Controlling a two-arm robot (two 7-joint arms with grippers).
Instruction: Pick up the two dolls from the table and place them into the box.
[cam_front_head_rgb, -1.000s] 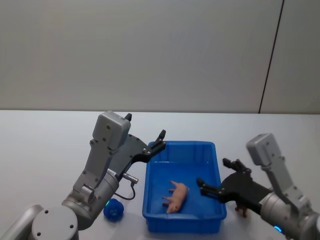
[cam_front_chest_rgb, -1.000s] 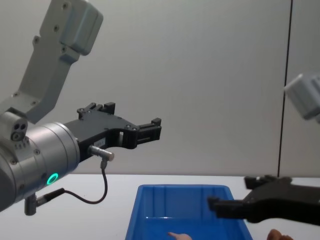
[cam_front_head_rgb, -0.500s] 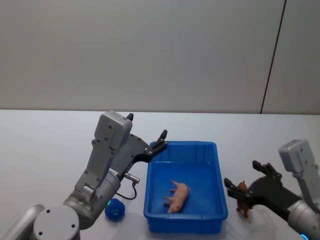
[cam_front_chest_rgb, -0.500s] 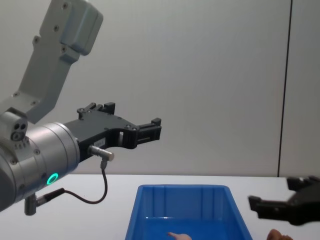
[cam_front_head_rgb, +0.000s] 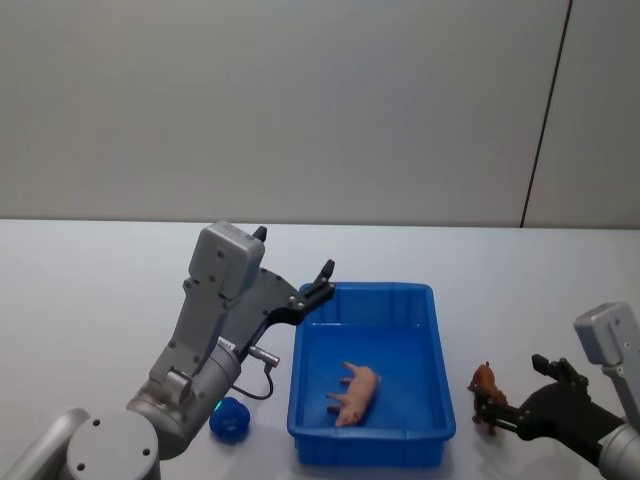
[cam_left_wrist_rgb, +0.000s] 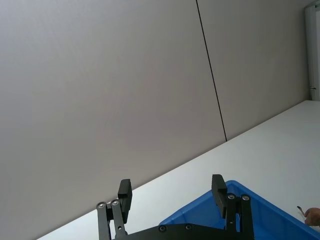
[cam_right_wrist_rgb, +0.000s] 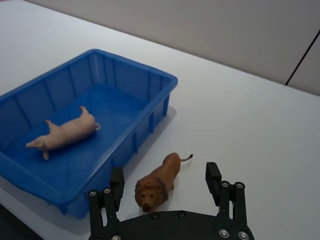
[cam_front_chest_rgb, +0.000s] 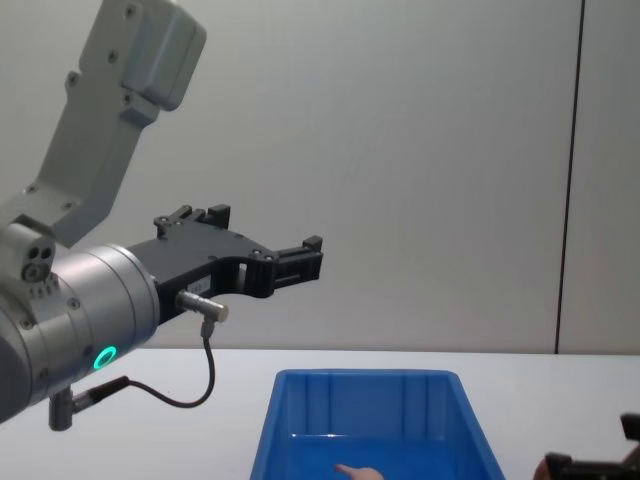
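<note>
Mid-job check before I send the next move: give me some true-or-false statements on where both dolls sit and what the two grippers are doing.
1. The pig doll lies inside the box. True.
2. The lion doll is in the box as well. False: it stands on the table, just outside the box's wall on the robot's right.
3. The right gripper is shut on the lion doll. False: its jaws are open, close by the lion doll, and nothing is held.
4. The left gripper has its jaws open and holds nothing, raised near the box's far left corner. True.
</note>
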